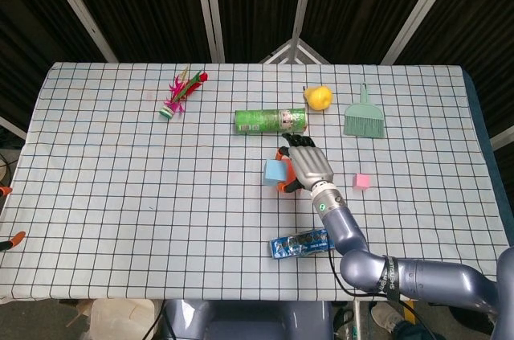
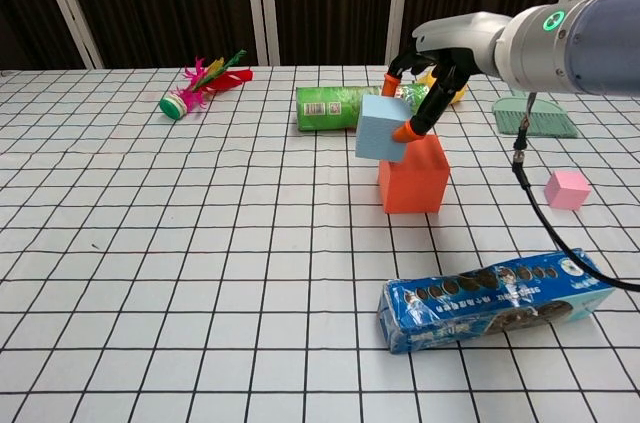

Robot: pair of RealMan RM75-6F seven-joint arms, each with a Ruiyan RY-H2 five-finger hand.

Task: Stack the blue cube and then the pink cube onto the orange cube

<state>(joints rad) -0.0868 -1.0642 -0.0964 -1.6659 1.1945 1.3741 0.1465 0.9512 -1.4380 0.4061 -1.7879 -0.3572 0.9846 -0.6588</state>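
Blue cube [image 2: 381,128] hangs tilted in the right hand's [image 2: 425,83] grip, over the orange cube's [image 2: 413,175] upper left edge, perhaps touching it. Pink cube [image 2: 567,188] sits well right on the tabletop [image 2: 200,243].

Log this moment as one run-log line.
phase: placing | right hand: holds blue cube, tilted, beside top-left edge of orange cube | pink cube: on table | left hand: unseen

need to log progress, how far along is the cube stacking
Nothing is stacked yet. The right hand holds the blue cube tilted, off the upper left edge of the orange cube and not seated on it. The pink cube sits untouched on the table to the right. Both placements remain.
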